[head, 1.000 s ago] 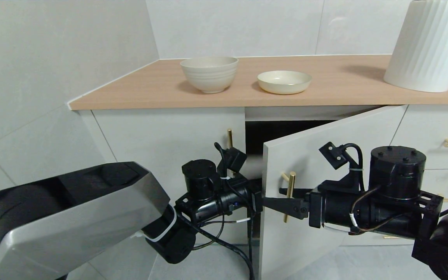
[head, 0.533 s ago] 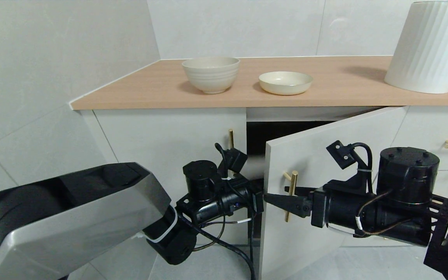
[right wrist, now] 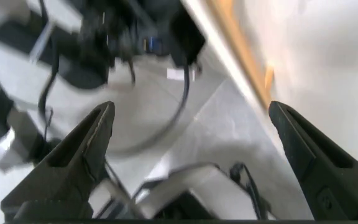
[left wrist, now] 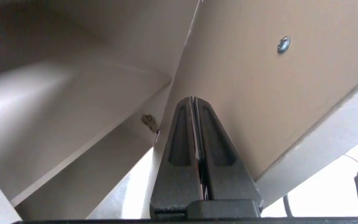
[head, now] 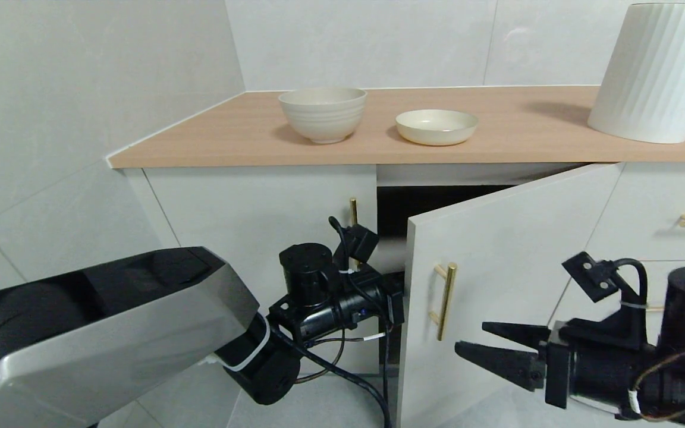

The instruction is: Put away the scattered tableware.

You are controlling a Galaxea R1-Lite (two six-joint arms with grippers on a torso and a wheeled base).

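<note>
Pulled back since the earlier frames: right gripper [head: 472,337], formerly open around the brass handle [head: 445,300] of the cabinet door [head: 515,238]. Lay lower and farther right, clear of the handle, fingers spread wide, nothing between them.

Head view. Listed on the wooden countertop [head: 521,128]: deep ribbed bowl [head: 322,113] at left; shallow dish [head: 436,126] near it on the right, not touching; tall white ribbed container [head: 654,71] at far right. Sat upright, both bowl and dish, near the front edge, above the cabinet. Stood ajar, the door, with a dark opening behind it. Reached to the door's free edge, left arm [head: 330,303], its tip hidden behind that edge.

Left wrist view. Left gripper [left wrist: 193,102] nearly closed, fingers a sliver apart, nothing visible between them. Pointed along the door's inner face beside a small screw [left wrist: 283,44]; contact with the panel could not be told.

Right wrist view. Showed the right gripper's two fingers far apart, the gold handle blurred beyond them, with dark cabling farther off.
</note>
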